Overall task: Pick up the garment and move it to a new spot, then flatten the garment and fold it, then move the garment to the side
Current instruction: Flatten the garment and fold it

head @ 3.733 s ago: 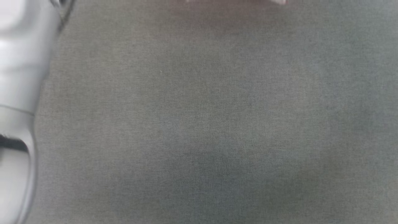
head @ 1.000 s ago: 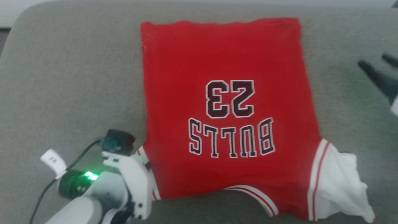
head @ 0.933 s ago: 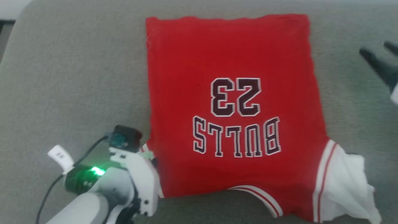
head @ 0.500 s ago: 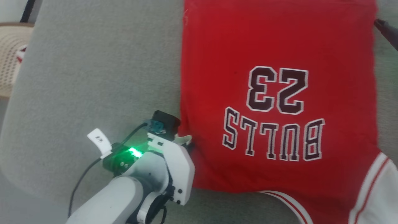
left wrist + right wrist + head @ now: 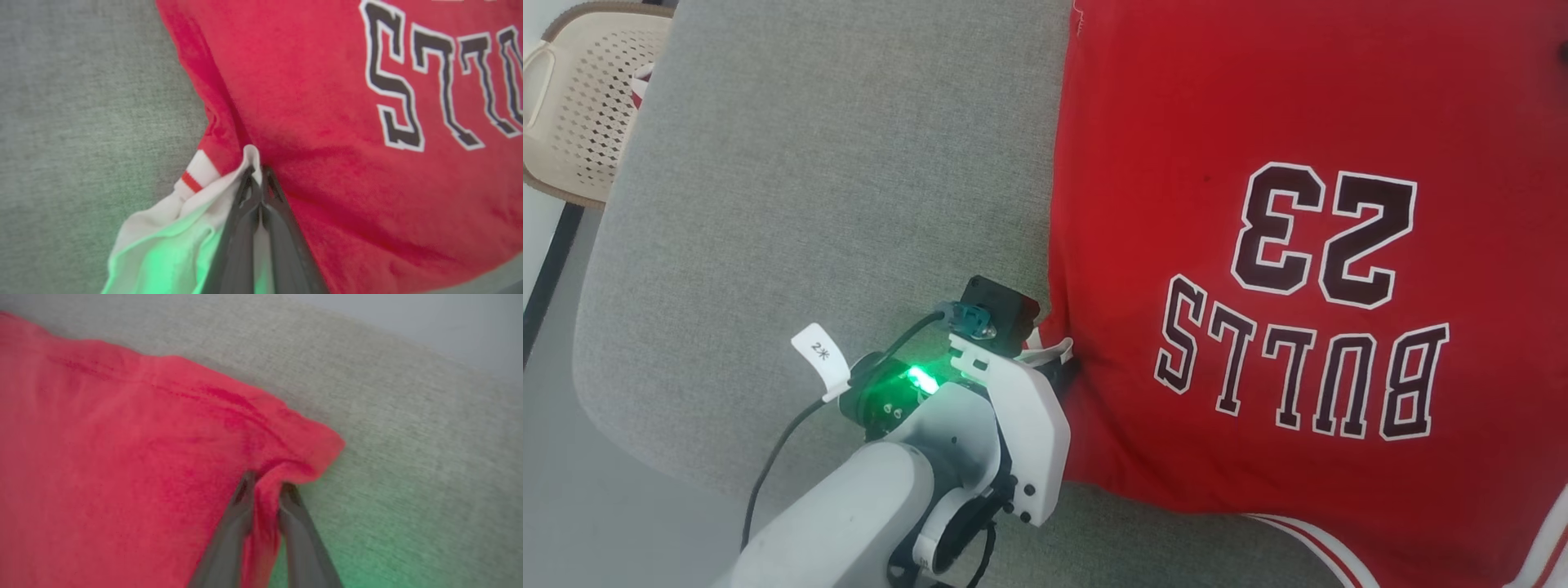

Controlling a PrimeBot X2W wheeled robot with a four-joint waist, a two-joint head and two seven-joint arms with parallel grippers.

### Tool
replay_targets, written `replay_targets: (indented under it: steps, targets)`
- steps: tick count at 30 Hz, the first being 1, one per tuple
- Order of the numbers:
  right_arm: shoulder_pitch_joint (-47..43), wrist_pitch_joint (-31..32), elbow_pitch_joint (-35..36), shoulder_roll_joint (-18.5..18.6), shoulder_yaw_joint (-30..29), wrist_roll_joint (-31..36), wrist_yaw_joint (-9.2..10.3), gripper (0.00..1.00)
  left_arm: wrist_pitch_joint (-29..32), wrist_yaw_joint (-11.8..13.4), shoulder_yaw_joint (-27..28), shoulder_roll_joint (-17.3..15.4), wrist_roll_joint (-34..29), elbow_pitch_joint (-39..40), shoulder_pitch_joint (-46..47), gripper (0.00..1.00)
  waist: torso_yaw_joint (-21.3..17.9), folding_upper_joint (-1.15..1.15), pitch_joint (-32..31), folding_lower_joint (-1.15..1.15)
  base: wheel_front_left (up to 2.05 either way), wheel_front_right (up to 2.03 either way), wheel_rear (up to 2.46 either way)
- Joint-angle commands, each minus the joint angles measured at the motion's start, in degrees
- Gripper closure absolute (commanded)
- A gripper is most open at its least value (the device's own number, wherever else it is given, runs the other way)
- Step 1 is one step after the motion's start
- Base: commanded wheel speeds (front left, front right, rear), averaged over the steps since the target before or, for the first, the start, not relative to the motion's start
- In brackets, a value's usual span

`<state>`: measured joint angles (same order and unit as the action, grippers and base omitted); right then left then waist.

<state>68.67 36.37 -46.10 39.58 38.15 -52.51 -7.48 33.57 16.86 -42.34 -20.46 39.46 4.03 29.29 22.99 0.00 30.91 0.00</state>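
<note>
Shirt, place: the red shirt lies spread on a grey cushion and takes up the right half of the head view, running off the top, right and bottom edges.
Shirt, print: the dark, white-edged "23" and "BULLS" read upside down at centre right of the head view.
Shirt, trim: white trim with red stripes shows at the lower right of the head view.
Left gripper: the left gripper has its fingers pressed together, pinching a fold of the white sleeve where it meets the red body. This is at lower centre of the left wrist view.
Sleeve: bunched and lifted towards the fingertips, washed with green light. A striped cuff band sits just to its upper left.
Left arm: the pale left arm rises from the bottom edge of the head view to the shirt's left edge. It carries a green lamp, a dark cable and a white tag.
Right gripper: the right gripper is closing on a raised fold of red cloth at a corner of the shirt, at lower centre of the right wrist view. The view is blurred.
Corner: the red edge puckers up around the fingers, with bare cushion to its right.
Surroundings: a beige perforated basket is at the upper left of the head view, and pale floor is at the lower left.
</note>
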Motion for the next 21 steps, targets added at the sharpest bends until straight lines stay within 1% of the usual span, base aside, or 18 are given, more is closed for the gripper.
replay_targets:
  steps: [1,6,7,14,21]
  targets:
    - [-4.5,1.0,-1.6,-0.9,2.3,-0.3,0.00,1.00,0.2,0.1,-0.1,-0.8,0.3,-2.6,-0.6,1.00,-0.4,0.00,-0.3,0.00,0.00,0.00,0.00]
    - [-5.0,0.5,1.8,1.0,3.8,-1.9,-0.02,1.00,-0.3,-0.3,0.8,-1.6,1.0,-3.8,-0.6,1.00,-2.0,0.00,-1.5,0.00,0.00,0.00,0.00]
    - [-5.2,0.1,4.6,2.4,4.9,-2.9,-0.02,1.00,-0.2,-0.3,1.3,-2.2,1.2,-4.1,-0.5,1.00,-3.0,0.00,-2.2,0.00,0.00,0.00,0.00]
    - [-9.2,-2.3,15.5,7.5,7.4,-8.6,0.00,1.00,0.3,0.1,3.1,-5.0,1.7,-4.0,-1.0,1.00,-7.3,0.00,-5.6,0.00,0.00,0.00,0.00]
    - [-17.9,-4.3,28.0,12.5,10.2,-14.2,0.00,1.00,1.4,0.9,4.7,-8.3,2.7,-2.2,-2.7,1.00,-12.1,0.00,-9.0,0.00,0.00,0.00,0.00]
